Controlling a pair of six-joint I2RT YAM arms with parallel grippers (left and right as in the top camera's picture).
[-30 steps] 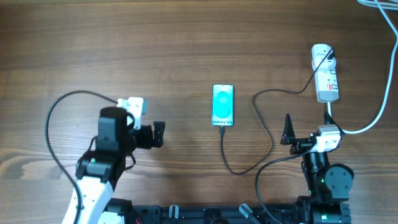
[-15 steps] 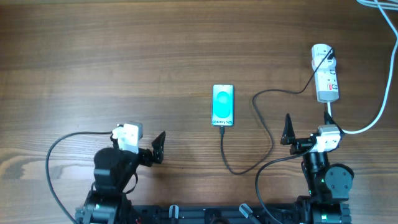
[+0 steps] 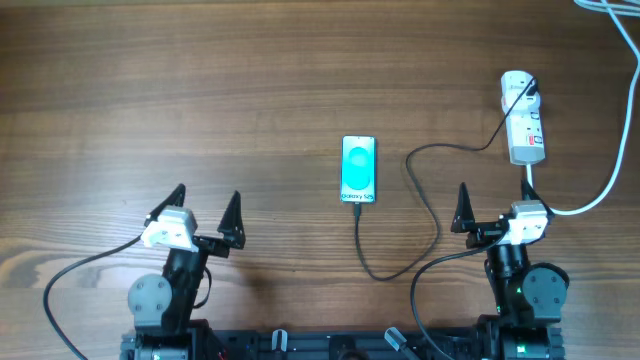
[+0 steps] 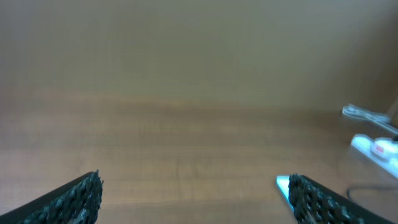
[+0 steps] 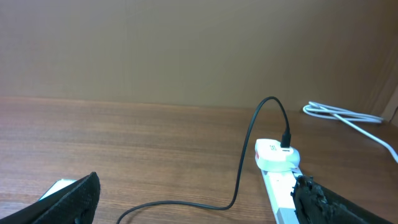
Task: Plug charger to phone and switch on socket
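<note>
Seen from overhead, the left fingers [image 3: 232, 222] stand at about 8 o'clock of the wooden worktop [image 3: 250, 80], spread wide apart with nothing between them, their tips pointing toward 12 o'clock; the left wrist view shows the same wide gap over bare wood. Near the middle lies the phone [image 3: 359, 169], flat, its long side running 12 to 6 o'clock, its cyan screen up and the white band at its 6 o'clock end. The charger [image 3: 455, 146] meets the phone at that 6 o'clock edge, though whether its tip is fully seated cannot be told; from there the thin black cable drops toward 6 o'clock, curls round toward 3 o'clock, climbs back toward 12 o'clock and runs across to the socket [image 3: 523, 118]. The right fingers [image 3: 463, 212] stand at about 4 o'clock of the worktop, also spread wide and holding nothing, as the right wrist view makes plain. The socket lies at about 2 o'clock, well apart from the phone, with the charger's white plug standing in its 12 o'clock end. Red marks show near its 6 o'clock end, but the switch position cannot be told. A thick white cord [image 5: 348, 116] trails off from the socket toward 3 o'clock
</note>
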